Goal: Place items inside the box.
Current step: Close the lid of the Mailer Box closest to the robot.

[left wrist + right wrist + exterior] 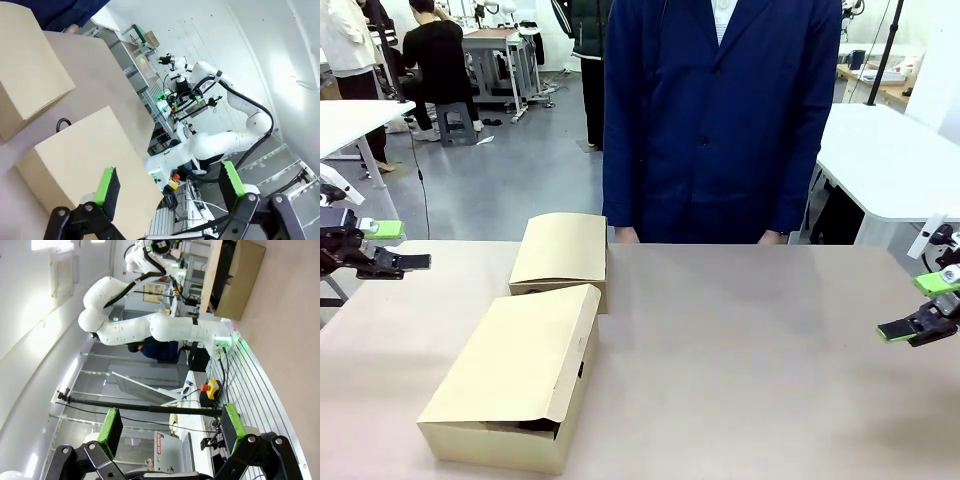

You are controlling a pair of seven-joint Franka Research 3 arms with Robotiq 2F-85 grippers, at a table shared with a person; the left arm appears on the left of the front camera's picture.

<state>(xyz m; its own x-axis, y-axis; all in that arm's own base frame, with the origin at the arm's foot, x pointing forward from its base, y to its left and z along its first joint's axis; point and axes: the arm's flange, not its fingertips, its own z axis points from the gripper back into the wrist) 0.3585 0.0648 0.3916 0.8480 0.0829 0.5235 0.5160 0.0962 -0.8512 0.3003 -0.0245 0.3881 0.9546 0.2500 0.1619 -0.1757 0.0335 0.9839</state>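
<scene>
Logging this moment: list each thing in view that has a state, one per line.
Near box: lid down, front flap slightly lifted, something dark in the gap.
Far box: closed.
Left hand: open, empty, at the table's left edge.
Right hand: open, empty, at the right edge.

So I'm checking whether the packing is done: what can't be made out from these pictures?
- Near box contents: front view, its closed lid hides them; only a dark sliver shows in the front gap.
- Far box contents: front view, closed top hides them.
- Person's hands: front view, mostly behind the table's far edge.
- Near box in the right wrist view: cut off by the top edge.
</scene>
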